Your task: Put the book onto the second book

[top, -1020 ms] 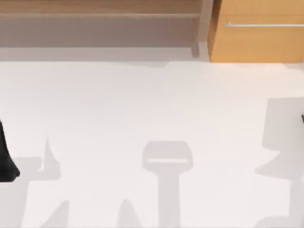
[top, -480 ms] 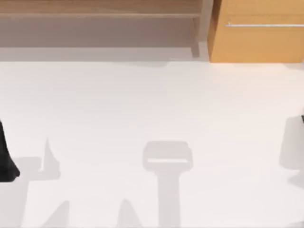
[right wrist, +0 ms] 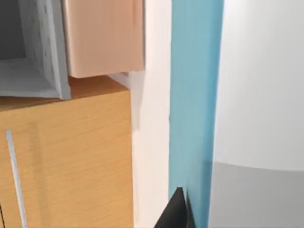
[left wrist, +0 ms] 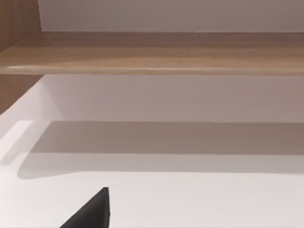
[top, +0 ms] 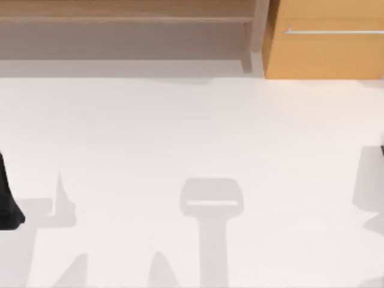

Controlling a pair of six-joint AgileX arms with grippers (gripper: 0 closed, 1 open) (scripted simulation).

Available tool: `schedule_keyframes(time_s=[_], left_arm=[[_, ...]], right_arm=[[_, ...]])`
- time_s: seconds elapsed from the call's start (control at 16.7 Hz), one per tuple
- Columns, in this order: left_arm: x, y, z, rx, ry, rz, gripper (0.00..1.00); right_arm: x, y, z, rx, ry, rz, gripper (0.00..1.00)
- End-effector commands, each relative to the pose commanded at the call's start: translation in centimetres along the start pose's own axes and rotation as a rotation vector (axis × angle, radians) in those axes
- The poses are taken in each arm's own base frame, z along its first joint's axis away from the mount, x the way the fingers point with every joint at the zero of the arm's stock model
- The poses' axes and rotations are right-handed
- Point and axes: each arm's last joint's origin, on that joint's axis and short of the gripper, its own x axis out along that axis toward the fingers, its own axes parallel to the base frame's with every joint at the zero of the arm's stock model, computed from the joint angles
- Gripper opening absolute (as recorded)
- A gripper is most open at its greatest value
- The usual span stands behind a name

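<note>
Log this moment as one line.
left arm: parked, table's left edge | right gripper: against blue book | beside wooden cabinet

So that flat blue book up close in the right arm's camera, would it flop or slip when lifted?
The flat blue book shows long straight edges, so it probably stays stiff rather than sagging. Its cover looks smooth and plain, so it might slip in a light pinch. Seen edge-on beside a dark fingertip, it looks thin, so likely light.
</note>
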Motion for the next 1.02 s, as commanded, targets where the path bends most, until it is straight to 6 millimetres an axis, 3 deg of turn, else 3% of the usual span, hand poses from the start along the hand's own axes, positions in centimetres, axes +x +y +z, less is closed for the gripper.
schedule_keyframes(time_s=[0.06,0.84,1.02], left_arm=[[0.00,0.00,0.00,0.000,0.000,0.000,1.00],[0.00,0.00,0.00,0.000,0.000,0.000,1.00],[0.00,0.00,0.00,0.000,0.000,0.000,1.00]], right_arm=[[0.00,0.00,0.00,0.000,0.000,0.000,0.00],[0.00,0.00,0.00,0.000,0.000,0.000,0.98],[0.00,0.00,0.00,0.000,0.000,0.000,1.00]])
